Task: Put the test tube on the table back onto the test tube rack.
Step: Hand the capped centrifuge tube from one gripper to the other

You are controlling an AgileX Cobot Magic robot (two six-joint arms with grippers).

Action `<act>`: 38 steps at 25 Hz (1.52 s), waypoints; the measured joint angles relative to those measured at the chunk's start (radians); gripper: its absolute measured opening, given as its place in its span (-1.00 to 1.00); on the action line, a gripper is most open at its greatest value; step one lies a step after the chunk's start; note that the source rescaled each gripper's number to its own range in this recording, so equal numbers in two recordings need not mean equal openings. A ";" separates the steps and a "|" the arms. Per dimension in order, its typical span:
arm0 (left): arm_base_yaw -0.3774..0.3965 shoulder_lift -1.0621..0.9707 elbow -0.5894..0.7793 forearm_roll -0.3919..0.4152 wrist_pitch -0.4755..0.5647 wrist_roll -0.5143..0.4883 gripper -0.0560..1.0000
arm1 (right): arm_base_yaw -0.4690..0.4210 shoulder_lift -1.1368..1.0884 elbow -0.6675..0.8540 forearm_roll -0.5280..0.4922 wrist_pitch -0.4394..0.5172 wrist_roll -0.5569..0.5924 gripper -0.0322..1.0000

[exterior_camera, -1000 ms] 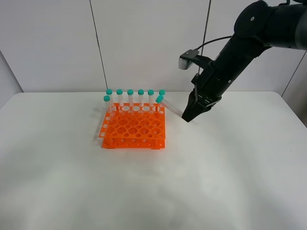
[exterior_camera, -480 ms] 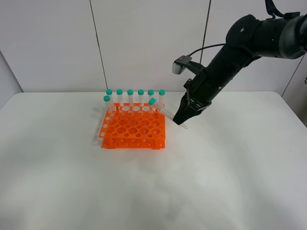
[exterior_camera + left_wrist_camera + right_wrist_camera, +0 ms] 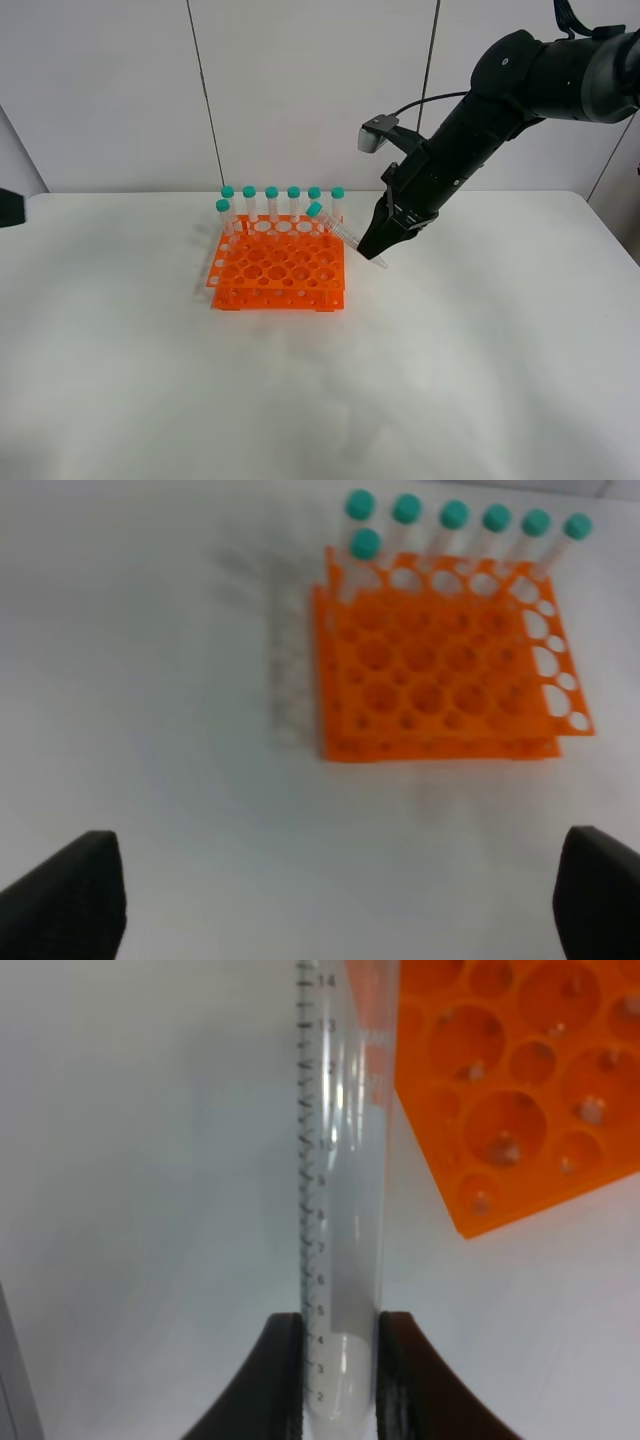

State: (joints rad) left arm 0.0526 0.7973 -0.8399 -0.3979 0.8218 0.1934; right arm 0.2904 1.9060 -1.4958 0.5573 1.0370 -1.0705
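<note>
My right gripper [image 3: 373,246] is shut on the test tube [image 3: 343,232] near its pointed end and holds it tilted in the air, just right of the orange test tube rack [image 3: 278,265]. The tube's teal cap [image 3: 314,210] leans over the rack's back right corner. In the right wrist view the clear graduated tube [image 3: 340,1190] is pinched between the two dark fingers [image 3: 283,1380], with the rack [image 3: 510,1110] beside it. My left gripper [image 3: 335,880] is open, hanging high off to the left of the rack [image 3: 440,680].
Several teal-capped tubes [image 3: 272,205] stand in the rack's back row, with one more at the left [image 3: 222,215]. A dark piece of the left arm [image 3: 8,208] pokes in at the left edge. A white wall rises behind the table [image 3: 450,380].
My right gripper has carried the tube left and a little down toward the rack, so the cap now hangs over the back right corner. A dark arm part appeared at the left edge.
</note>
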 joint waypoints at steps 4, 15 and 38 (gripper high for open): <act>0.000 0.211 -0.018 -0.215 -0.047 0.152 1.00 | 0.015 0.000 0.000 0.011 0.000 -0.002 -0.93; -0.002 0.590 -0.019 -0.811 -0.065 0.588 1.00 | 0.092 0.000 0.000 0.016 -0.010 -0.003 -0.93; -0.282 0.884 -0.026 -1.328 -0.119 0.998 1.00 | 0.093 0.000 0.000 0.035 -0.030 -0.003 -0.93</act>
State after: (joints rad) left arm -0.2294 1.6817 -0.8664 -1.7256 0.7027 1.1909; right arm 0.3834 1.9060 -1.4958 0.5921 1.0068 -1.0740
